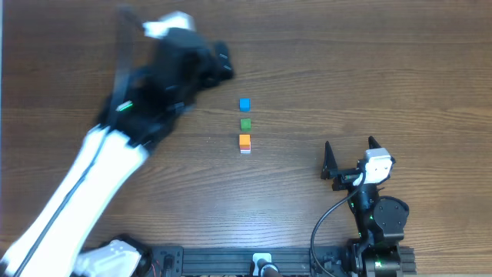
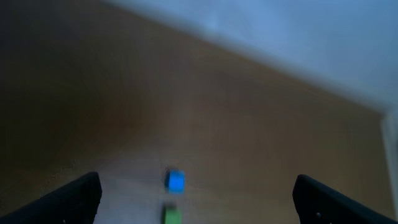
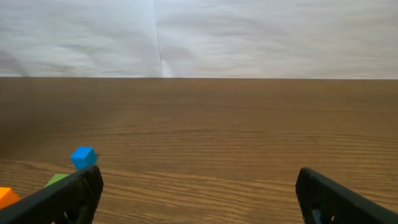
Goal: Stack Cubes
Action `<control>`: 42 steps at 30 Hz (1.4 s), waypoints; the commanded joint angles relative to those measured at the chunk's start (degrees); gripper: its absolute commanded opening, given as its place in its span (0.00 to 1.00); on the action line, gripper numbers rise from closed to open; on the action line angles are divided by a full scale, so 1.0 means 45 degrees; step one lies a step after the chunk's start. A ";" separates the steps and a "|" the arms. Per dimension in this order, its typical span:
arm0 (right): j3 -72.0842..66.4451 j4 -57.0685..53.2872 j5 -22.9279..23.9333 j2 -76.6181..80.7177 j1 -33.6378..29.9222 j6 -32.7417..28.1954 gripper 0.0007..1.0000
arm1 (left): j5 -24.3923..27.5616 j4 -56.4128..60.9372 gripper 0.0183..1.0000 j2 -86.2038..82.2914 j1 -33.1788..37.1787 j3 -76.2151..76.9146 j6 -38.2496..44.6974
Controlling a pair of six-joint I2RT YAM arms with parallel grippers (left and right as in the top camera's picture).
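Three coloured cubes are lying in single file on the wooden table (image 1: 400,61): one blue cube (image 1: 244,104), one green cube (image 1: 245,123) and one orange cube (image 1: 244,140). The orange one is showing a strip of white at its near edge, and whether that is a fourth cube cannot be told. Two grippers are flanking the file, both spread wide and gripping nothing. The left gripper (image 2: 198,194) is hanging above the table with the blue cube ahead of its parted fingers, roughly midway between them, and the green cube just nearer. It is touching neither. The right gripper (image 1: 348,144) is sitting well apart, the cubes lying off beyond its left finger (image 3: 74,193). The file's long axis is running the way the right jaws are pointing, blue farthest out and orange nearest the arm bases.
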 commanded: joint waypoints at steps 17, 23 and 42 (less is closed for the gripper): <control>-0.0058 -0.0053 0.0044 -0.0058 -0.0044 -0.0053 0.99 | 0.3628 0.5270 0.99 -1.0831 0.6062 -0.8417 0.5100; -0.0058 -0.0053 0.0044 -0.0058 -0.0044 -0.0053 0.99 | 0.3745 0.5523 0.98 -1.3148 0.6149 -1.1531 0.6164; -0.0058 -0.0053 0.0044 -0.0058 -0.0044 -0.0053 0.99 | 0.3818 0.7558 1.00 -1.7194 0.6052 -1.7068 0.7087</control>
